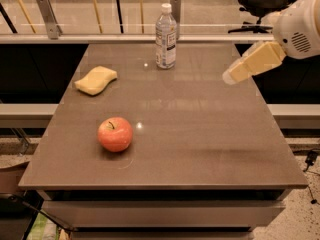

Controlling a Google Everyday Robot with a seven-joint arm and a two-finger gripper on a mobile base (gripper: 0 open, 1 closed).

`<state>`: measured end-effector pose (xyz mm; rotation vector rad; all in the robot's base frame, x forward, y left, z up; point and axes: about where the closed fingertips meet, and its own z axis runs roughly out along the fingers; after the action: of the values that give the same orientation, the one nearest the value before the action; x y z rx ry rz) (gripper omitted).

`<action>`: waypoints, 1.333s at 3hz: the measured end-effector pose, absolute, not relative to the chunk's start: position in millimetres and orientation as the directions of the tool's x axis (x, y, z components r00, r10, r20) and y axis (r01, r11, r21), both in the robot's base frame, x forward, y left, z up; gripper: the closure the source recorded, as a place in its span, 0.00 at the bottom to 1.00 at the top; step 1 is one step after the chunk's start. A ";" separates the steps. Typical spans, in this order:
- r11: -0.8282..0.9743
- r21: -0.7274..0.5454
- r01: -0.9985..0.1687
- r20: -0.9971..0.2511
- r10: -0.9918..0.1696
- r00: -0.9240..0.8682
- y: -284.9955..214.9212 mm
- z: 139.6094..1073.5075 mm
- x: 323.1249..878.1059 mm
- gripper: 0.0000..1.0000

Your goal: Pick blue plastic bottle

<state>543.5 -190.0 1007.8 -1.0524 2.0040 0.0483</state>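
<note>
The blue plastic bottle stands upright near the far edge of the table, clear and bluish with a white cap and a white label. My gripper comes in from the right, above the table's right side, with its cream-coloured tip pointing left. It is well to the right of the bottle and a little nearer to the camera, and it touches nothing.
A red apple sits on the brown table at front left. A yellow sponge lies at the left. A railing with metal posts runs behind the table. An office chair stands at the back right.
</note>
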 end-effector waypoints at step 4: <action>0.749 -0.194 -0.634 -0.894 -0.401 -0.199 -164.5 976.9 633.3 0.00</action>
<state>633.3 -164.5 976.9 -0.8034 1.8258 0.2591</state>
